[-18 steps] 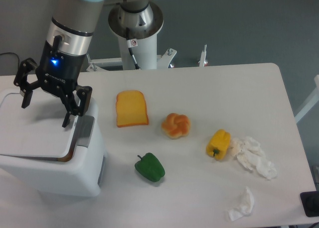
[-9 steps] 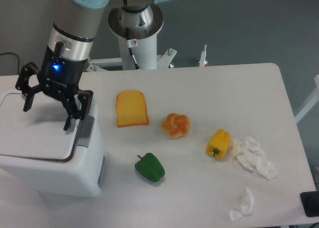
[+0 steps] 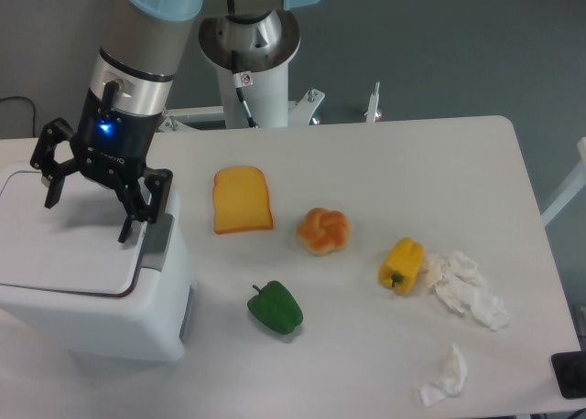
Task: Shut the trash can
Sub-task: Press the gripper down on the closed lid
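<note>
The trash can (image 3: 87, 318) is a large white boxy bin at the left edge of the table. Its flat white lid (image 3: 64, 245) lies down on the body, and the grey latch tab (image 3: 157, 241) sits at the lid's right edge. My gripper (image 3: 87, 209) is open and empty, hanging just above the lid. One finger is over the lid's left part and the other is near the latch tab. I cannot tell whether the fingertips touch the lid.
On the table lie a yellow toast slice (image 3: 242, 199), a bun (image 3: 323, 230), a green pepper (image 3: 275, 307), a yellow pepper (image 3: 402, 264) and crumpled white tissues (image 3: 469, 289) (image 3: 444, 375). The robot base (image 3: 249, 62) stands at the back.
The lid has dropped from slightly raised to flat on the bin. The gripper has shifted a little down and to the right, still open.
</note>
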Robot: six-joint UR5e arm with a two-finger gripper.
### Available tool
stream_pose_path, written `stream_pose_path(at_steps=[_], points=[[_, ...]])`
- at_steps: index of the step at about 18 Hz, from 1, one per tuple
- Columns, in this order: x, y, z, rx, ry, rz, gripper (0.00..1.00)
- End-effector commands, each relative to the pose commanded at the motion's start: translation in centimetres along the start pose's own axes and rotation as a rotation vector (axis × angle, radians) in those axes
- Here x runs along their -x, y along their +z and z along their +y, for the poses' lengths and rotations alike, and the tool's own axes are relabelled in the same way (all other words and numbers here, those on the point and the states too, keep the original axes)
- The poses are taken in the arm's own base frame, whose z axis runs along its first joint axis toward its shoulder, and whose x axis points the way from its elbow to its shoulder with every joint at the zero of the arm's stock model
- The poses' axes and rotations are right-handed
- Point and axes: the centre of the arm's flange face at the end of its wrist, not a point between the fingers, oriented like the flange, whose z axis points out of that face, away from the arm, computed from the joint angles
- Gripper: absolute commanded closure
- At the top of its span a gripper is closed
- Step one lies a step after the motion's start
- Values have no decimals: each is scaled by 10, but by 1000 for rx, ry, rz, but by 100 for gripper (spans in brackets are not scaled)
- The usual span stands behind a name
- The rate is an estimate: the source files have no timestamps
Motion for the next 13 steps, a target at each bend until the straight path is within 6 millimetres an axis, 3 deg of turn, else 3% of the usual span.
stream_pose_path(at_steps=[13], points=[[5,3,5,7,-10,-1,0]])
